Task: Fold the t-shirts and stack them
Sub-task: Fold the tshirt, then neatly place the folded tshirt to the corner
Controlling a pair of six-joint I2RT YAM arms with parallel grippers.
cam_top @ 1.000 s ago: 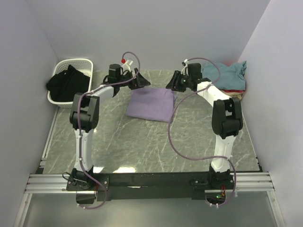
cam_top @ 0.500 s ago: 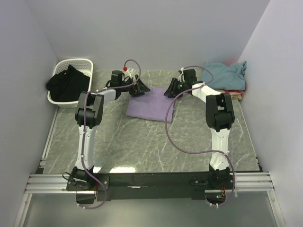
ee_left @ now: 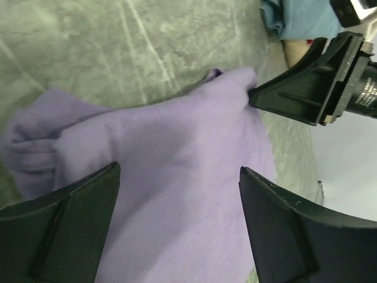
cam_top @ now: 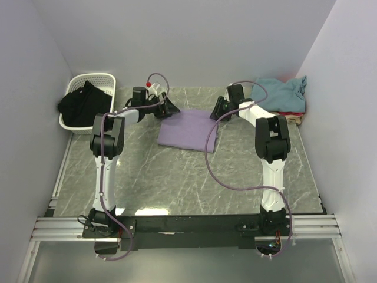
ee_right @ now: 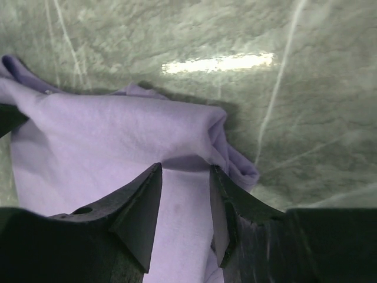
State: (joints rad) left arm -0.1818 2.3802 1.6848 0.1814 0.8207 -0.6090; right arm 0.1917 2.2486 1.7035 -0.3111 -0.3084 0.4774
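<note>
Since both arms sit at the far corners of the folded lavender t-shirt (cam_top: 187, 130) lying mid-desk (cam_top: 177, 177), a joint lift or fold appears intended. Left gripper (ee_left: 178, 171): jaws spread wide above the cloth. Right gripper (ee_right: 185, 168): jaws narrowed at the corner; pinch cannot be confirmed.

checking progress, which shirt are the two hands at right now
The lavender t-shirt, folded flat in the middle of the table; the teal t-shirt lies apart at the far right edge.
</note>
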